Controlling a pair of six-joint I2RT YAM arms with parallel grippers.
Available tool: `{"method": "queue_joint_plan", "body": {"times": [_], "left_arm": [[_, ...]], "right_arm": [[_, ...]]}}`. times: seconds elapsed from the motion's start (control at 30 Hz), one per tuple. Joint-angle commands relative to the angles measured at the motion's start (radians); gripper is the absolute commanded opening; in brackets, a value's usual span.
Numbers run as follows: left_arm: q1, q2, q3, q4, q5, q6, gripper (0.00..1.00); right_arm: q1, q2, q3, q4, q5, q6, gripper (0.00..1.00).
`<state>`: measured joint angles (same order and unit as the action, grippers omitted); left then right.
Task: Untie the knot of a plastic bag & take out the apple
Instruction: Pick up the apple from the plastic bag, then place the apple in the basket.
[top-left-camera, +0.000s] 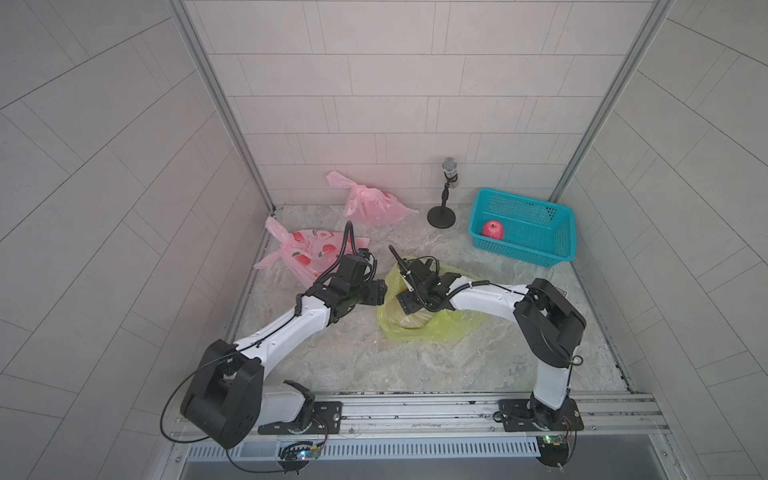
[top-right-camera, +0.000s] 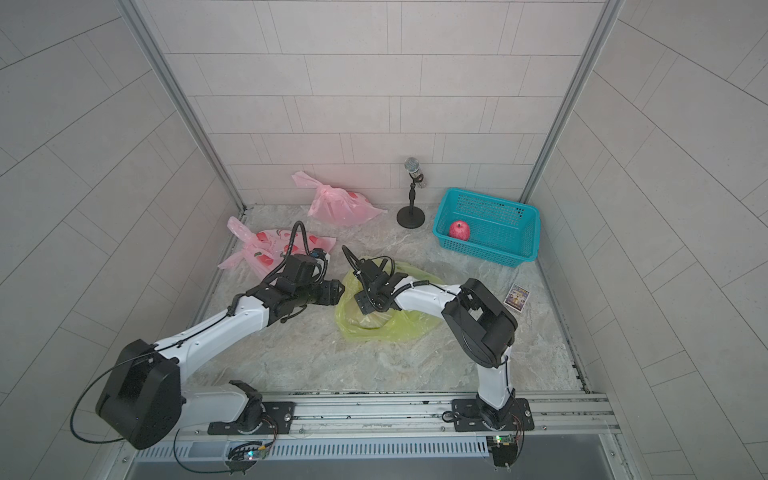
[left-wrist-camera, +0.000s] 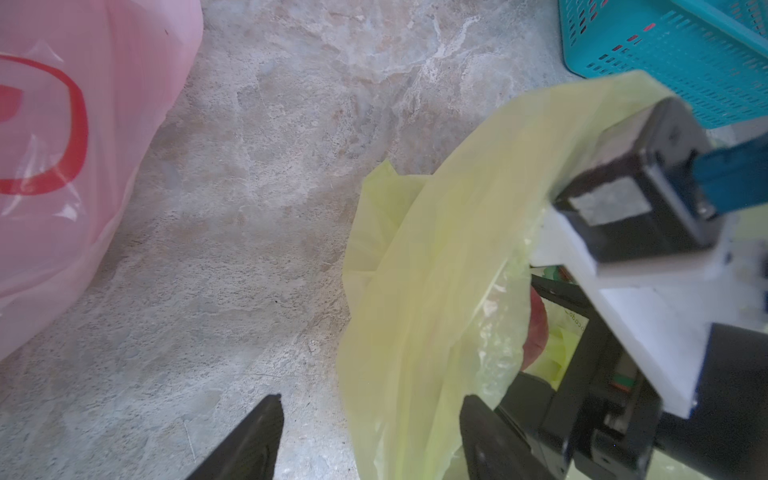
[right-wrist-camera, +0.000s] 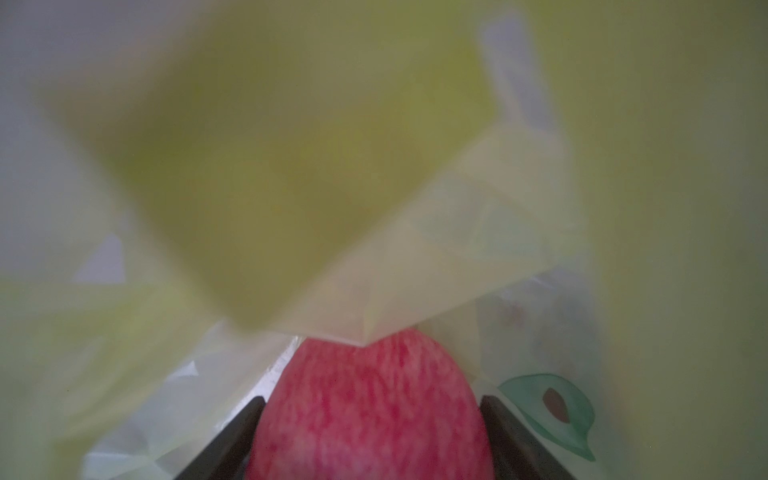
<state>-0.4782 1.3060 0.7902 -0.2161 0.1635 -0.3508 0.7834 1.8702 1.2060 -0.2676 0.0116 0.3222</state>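
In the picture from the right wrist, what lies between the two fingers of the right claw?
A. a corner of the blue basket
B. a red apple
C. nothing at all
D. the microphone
B: in the right wrist view a red apple fills the space between the two dark fingers of the right claw, with the film of the yellow bag all around it.

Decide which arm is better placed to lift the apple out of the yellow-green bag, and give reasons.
Right. The right gripper is inside the yellow-green bag, closed against both sides of the apple. The left gripper stands open outside, beside the bag's edge.
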Motion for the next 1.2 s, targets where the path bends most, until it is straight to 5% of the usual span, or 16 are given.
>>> {"method": "queue_joint_plan", "body": {"times": [0.0,0.17,0.7,1.17], "left_arm": [[0.004,0.0,-0.005,0.005,0.009,-0.01,0.72],[0.004,0.015,0.002,0.013,0.031,-0.008,0.72],[0.004,0.022,0.032,0.034,0.057,-0.006,0.71],[0.002,0.035,0.121,-0.011,0.075,0.06,0.72]], "right_arm": [[-0.001,-0.031,-0.014,-0.007,-0.005,0.003,0.68],[-0.001,-0.063,-0.019,-0.028,-0.012,-0.005,0.59],[-0.047,-0.34,0.039,-0.258,-0.066,-0.014,0.59],[-0.552,-0.253,0.299,-0.272,-0.098,-0.033,0.59]]}}
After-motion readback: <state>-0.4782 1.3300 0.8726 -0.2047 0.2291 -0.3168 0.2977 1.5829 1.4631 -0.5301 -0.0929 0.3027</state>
